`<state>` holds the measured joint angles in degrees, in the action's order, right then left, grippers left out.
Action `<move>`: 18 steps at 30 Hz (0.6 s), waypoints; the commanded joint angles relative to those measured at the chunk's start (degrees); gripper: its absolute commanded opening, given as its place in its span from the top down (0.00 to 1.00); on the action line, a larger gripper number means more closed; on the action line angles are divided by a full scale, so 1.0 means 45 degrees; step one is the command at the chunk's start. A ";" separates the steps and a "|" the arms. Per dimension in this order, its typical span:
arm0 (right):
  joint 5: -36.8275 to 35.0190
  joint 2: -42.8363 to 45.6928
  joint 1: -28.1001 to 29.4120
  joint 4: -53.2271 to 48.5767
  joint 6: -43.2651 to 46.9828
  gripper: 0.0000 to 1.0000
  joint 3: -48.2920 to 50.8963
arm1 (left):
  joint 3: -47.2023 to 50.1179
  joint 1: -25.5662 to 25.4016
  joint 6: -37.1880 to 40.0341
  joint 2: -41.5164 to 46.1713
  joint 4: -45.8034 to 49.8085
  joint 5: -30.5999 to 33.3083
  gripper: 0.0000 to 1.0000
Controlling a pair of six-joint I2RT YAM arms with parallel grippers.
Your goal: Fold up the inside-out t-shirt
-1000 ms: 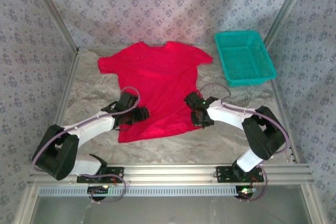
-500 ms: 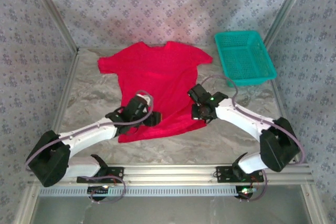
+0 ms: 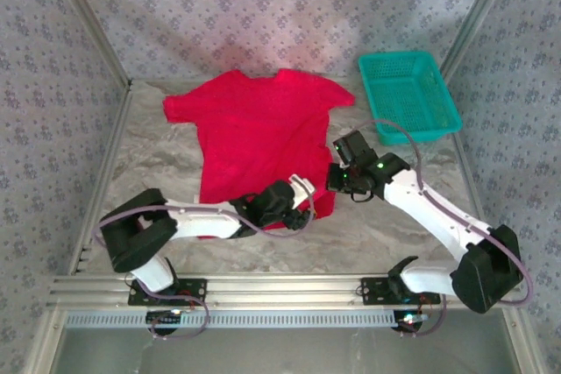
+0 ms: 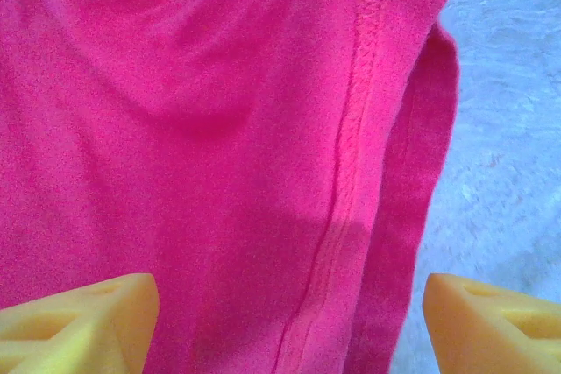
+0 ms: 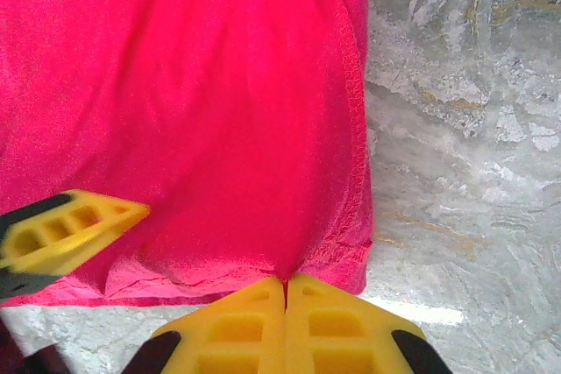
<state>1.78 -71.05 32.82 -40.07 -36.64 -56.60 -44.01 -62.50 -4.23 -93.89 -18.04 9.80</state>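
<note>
— So, what is lying in front of you?

— From the overhead camera I see a grey marbled tabletop (image 3: 149,159) with a plain bright red short-sleeved cloth t-shirt (image 3: 254,129) spread flat across its middle. The collar points to the far wall and the hem to my arm bases. A teal plastic mesh basket (image 3: 408,95) sits at the far right, near the shirt's right sleeve but apart from it.

— And the arms?

— Both reach the shirt's near right corner. My left arm stretches along the hem from the left, and my right arm comes in from the right.

— Grippers?

— My left gripper (image 4: 285,321) hangs spread wide over the cloth. Its yellow fingers straddle a raised stitched side seam (image 4: 351,129), and the right-hand one is over bare tabletop. My right gripper (image 5: 285,291) has its yellow fingers pressed together on the hem just beside the corner, where the cloth puckers.
</note>
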 commanded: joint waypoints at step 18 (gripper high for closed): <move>0.0825 0.2360 -0.3182 -0.0456 0.0020 1.00 0.0273 | 0.1631 0.2921 0.0128 0.3537 0.2970 0.2399 0.60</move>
<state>4.14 -59.72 19.31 -41.01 -36.64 -54.48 -38.65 -50.02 -2.17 -81.23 -8.32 19.11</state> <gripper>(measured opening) 0.046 0.397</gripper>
